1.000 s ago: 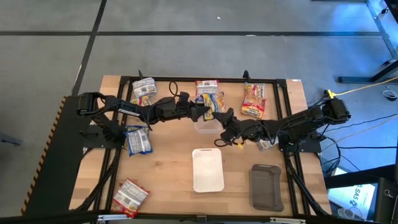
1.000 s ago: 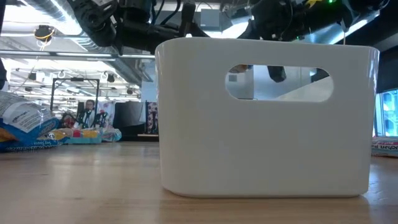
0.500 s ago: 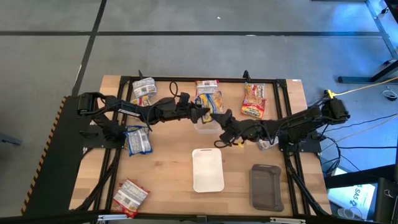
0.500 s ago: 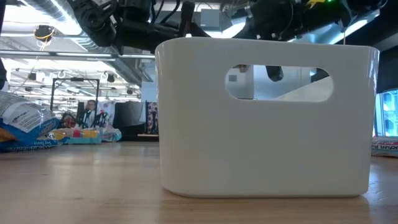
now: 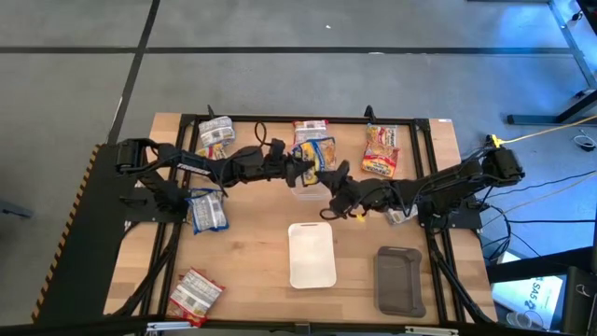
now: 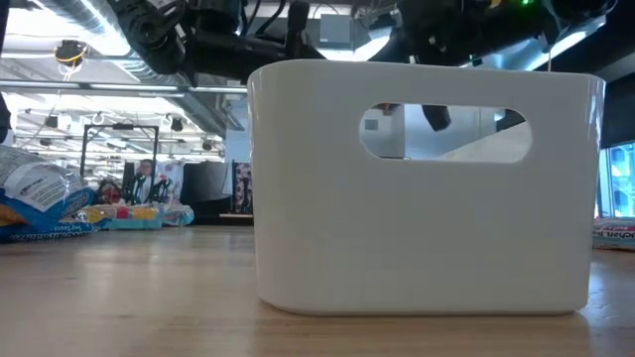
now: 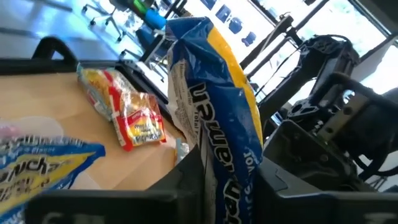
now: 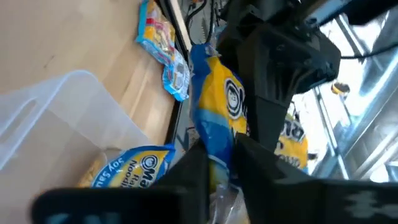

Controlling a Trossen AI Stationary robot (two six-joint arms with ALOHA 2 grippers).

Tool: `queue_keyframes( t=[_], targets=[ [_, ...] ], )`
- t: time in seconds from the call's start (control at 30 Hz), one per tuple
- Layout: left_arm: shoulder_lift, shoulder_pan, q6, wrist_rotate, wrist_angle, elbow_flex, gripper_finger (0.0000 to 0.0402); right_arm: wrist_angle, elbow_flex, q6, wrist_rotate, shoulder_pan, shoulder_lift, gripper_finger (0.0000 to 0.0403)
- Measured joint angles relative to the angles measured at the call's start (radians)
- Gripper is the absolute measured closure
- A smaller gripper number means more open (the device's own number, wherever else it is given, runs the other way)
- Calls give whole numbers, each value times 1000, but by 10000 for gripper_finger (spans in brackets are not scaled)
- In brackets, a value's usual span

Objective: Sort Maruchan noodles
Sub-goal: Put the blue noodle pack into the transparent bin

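The wooden table [image 5: 252,252] carries a clear bin [image 5: 311,189] just under the left gripper [image 5: 304,169]. A white tray [image 5: 312,255] and a dark grey tray [image 5: 400,280] lie nearer the front. Noodle packets [image 5: 381,149] lie beyond the right gripper [image 5: 332,179], others [image 5: 206,209] beside the left arm.

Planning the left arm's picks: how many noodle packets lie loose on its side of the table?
At least 4: two far-edge packets, mid-table packet, near-corner packet. Stacked ones may be hidden.

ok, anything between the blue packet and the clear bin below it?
Nothing visible. The left gripper holds the blue packet just above the clear bin, whose open top is unblocked; a second packet already lies inside.
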Motion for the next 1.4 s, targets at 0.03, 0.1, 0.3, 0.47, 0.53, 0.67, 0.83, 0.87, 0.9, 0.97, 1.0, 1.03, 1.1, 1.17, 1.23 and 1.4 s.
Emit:
queue_keyframes(
  t=[0.03, 0.1, 0.3, 0.47, 0.53, 0.67, 0.83, 0.87, 0.9, 0.97, 1.0, 1.03, 1.1, 1.17, 1.23, 1.4],
  targets=[
    [0, 0, 8, -1, 12, 0, 342, 1, 0, 12, 8, 3, 0, 310],
    [-1, 5, 30, 1, 37, 0, 346, 1, 0, 36, 47, 24, -2, 272],
    [-57, 40, 162, 57, 38, 0, 353, -48, 0, 187, 225, 148, -88, 186],
    [-87, 49, 505, 189, -3, 0, 355, -438, 0, 652, 76, 226, -281, 157],
    [-88, 48, 650, 210, -43, 0, 355, -577, 0, 859, -106, 216, -352, 154],
    [-87, 65, 768, 208, -337, 54, 355, -668, -38, 1123, -354, 187, -438, 154],
    [-78, 88, 884, 148, -829, 283, 355, -644, -131, 1239, -345, 190, -479, 153],
    [-73, 94, 896, 144, -907, 332, 355, -635, -147, 1250, -323, 190, -479, 153],
    [-73, 105, 902, 150, -1003, 384, 355, -621, -163, 1259, -297, 189, -479, 153],
    [-59, 127, 918, 181, -1160, 495, 355, -577, -188, 1261, -246, 189, -480, 154],
    [-41, 137, 923, 186, -1227, 554, 355, -560, -201, 1260, -229, 189, -480, 154],
    [-23, 147, 924, 187, -1318, 607, 355, -551, -212, 1260, -216, 189, -480, 154],
    [30, 160, 926, 188, -1488, 709, 355, -540, -224, 1260, -186, 189, -480, 154],
    [91, 162, 940, 189, -1573, 809, 355, -537, -226, 1262, -154, 189, -480, 154],
    [147, 159, 963, 199, -1690, 909, 355, -539, -226, 1264, -145, 189, -480, 154],
    [316, 144, 1007, 208, -1882, 1110, 355, -543, -226, 1276, -139, 189, -480, 155]
  ],
)
